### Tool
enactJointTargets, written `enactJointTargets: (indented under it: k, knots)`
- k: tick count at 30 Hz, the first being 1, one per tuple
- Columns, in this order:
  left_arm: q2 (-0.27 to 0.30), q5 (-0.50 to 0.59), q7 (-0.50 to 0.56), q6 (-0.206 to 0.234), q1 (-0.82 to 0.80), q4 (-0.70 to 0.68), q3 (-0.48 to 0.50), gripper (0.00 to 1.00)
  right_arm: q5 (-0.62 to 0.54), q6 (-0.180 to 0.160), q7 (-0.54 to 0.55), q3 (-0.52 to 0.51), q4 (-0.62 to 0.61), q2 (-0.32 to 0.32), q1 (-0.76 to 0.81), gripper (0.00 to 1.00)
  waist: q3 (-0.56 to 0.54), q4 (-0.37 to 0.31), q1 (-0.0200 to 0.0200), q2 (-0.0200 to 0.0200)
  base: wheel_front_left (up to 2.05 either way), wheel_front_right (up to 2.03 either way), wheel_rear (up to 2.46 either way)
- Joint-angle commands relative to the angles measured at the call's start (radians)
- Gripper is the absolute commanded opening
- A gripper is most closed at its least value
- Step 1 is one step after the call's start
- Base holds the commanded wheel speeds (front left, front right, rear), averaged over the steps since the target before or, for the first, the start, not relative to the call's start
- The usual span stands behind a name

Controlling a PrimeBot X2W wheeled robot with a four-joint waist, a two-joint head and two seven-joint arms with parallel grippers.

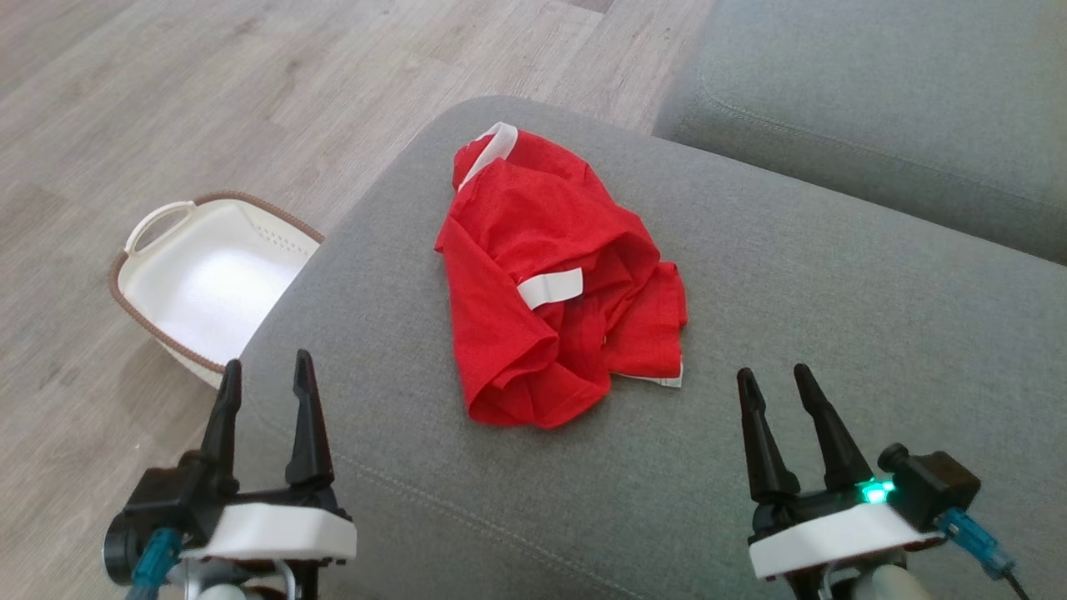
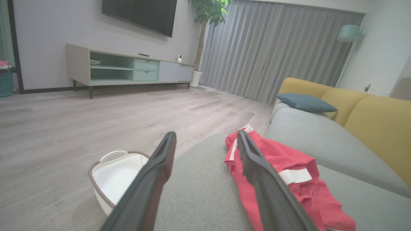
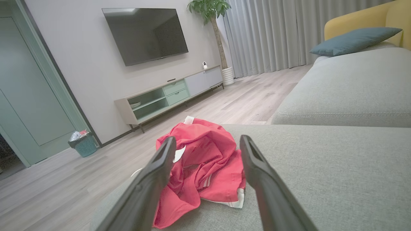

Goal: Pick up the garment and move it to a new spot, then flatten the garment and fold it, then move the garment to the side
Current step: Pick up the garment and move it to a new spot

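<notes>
Grey sofa seat (image 1: 750, 333) in front of me, broad and flat, a fair place to spread cloth, I'd say. The red garment (image 1: 533, 250) lies crumpled mid-seat with its white trim showing, not yet picked up. The basket (image 1: 208, 292) sits on the floor against the seat's left edge. My left tool (image 1: 267, 360) hovers at the near left and my right tool (image 1: 773, 371) at the near right. Both have fingers apart, hold nothing and point forward, flanking the garment, which lies ahead and between them.
</notes>
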Motion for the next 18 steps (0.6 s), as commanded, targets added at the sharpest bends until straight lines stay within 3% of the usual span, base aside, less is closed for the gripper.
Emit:
enactJointTargets:
  k: [1, 7, 12, 18]
  knots:
    - [-0.004, -0.003, -0.008, -0.001, -0.039, -0.026, 0.042, 1.0, 0.008, 0.008, -0.011, 0.018, -0.028, -0.009, -0.049, 1.0, -0.002, -0.002, 0.0, 0.0, 0.0, 0.0, 0.0]
    - [0.008, 0.015, -0.008, -0.05, -0.086, 0.035, 0.06, 1.0, 0.01, 0.008, -0.011, -0.041, -0.037, -0.009, -0.024, 1.0, -0.005, -0.018, 0.0, 0.0, 0.0, 0.0, 0.0]
    - [0.053, 0.013, -0.001, -0.089, -0.197, 0.104, 0.084, 1.0, -0.025, 0.008, -0.011, -0.083, -0.059, -0.009, -0.039, 1.0, 0.064, -0.083, 0.0, 0.0, 0.0, 0.0, 0.0]
    - [0.119, 0.015, 0.12, -0.13, -0.413, 0.219, 0.078, 1.0, -0.078, 0.008, -0.011, -0.159, -0.094, -0.009, -0.085, 1.0, 0.176, -0.167, 0.0, 0.0, 0.0, 0.0, 0.0]
